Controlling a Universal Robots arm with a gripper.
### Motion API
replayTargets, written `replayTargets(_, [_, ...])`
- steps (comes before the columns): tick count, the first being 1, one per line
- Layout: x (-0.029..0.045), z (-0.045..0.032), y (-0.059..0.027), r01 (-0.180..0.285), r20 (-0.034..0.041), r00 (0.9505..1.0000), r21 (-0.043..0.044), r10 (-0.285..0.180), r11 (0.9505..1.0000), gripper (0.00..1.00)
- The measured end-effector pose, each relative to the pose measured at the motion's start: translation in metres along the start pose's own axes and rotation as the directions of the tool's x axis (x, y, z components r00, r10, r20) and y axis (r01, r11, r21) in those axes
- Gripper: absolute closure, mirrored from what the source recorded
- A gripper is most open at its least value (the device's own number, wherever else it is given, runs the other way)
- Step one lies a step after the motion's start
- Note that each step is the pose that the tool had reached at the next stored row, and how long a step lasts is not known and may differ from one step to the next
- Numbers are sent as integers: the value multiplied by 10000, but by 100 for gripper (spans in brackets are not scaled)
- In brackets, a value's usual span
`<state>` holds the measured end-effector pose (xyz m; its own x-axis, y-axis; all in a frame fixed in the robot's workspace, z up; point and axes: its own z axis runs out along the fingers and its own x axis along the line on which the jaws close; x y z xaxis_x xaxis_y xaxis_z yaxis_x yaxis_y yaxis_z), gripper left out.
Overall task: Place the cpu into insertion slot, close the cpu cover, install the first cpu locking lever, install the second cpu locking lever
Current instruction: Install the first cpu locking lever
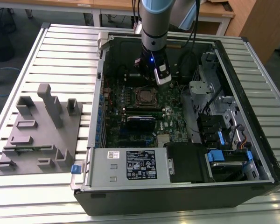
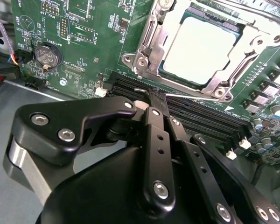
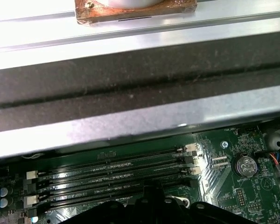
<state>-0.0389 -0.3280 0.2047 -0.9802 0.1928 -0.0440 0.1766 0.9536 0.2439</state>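
One grey fixture tray [image 1: 37,126] lies on the slatted table [image 1: 60,46] at the exterior view's left, just beside the open computer case [image 1: 177,200]. Further right, inside the case, the green circuit board [image 1: 114,112] lies flat. My arm comes down over its middle, with my gripper [image 1: 150,80] low over the board at the edge of the insertion slot [image 1: 136,96]. In the second wrist view a round coin battery [image 2: 49,55] sits on the board away from the socket. The cpu [image 2: 198,44] is seated in the slot, its pale metal top showing through the window of the cpu cover [image 2: 154,28], which lies flat around it. My fingers [image 2: 156,140] are drawn together with no gap that I can see at their tips. The tips meet the near end of a thin silver locking lever [image 2: 191,96] that runs along the socket's edge, between the socket and the long black memory slots [image 2: 200,116]. Whether I actually pinch that lever I cannot tell. At the exterior view's right stand the drive bays with their blue tabs [image 1: 215,156].
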Motion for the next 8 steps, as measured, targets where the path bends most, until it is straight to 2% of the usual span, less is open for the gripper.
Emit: replayTargets(8, [6, 3, 7, -44, 15, 10000, 2, 44, 10000, 90])
